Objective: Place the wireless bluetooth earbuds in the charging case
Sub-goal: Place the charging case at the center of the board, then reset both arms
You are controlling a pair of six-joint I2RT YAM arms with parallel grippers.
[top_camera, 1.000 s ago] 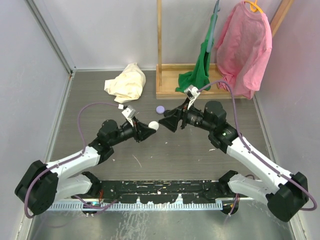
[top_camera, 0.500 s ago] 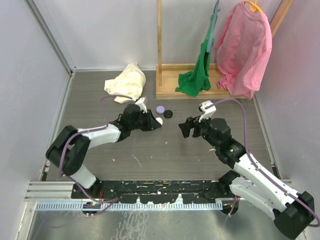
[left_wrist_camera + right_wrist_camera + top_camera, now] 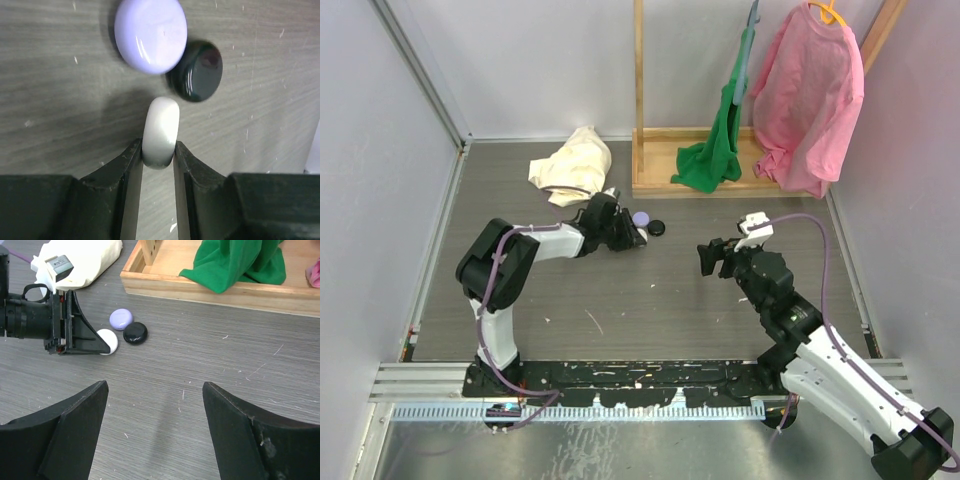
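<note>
**Left tool clamped on the white piece, right tool released**

I see a grey, wood-grained table (image 3: pixel 650 300), scuffed with pale flecks and closed in by plain light walls.

In the upper middle of the overhead view, my left tool (image 3: pixel 158 152) is clenched on a white rounded piece (image 3: pixel 161 125), seen edge-on between the fingers in the left wrist view. Whether it rests on the table I cannot tell. Just past its far end lie a lilac puck (image 3: pixel 151 34) and a black puck (image 3: pixel 196 71), touching each other, the black one nearly meeting the white piece.

My right tool (image 3: pixel 155 386) hangs right of centre, jaws spread and holding nothing, well apart from the pucks with bare table between.

Behind them stands a wooden rack (image 3: pixel 655 160) with a green cloth (image 3: pixel 710 160) and a pink shirt (image 3: pixel 810 90). A cream cloth (image 3: pixel 572 165) is bunched at its left.
</note>
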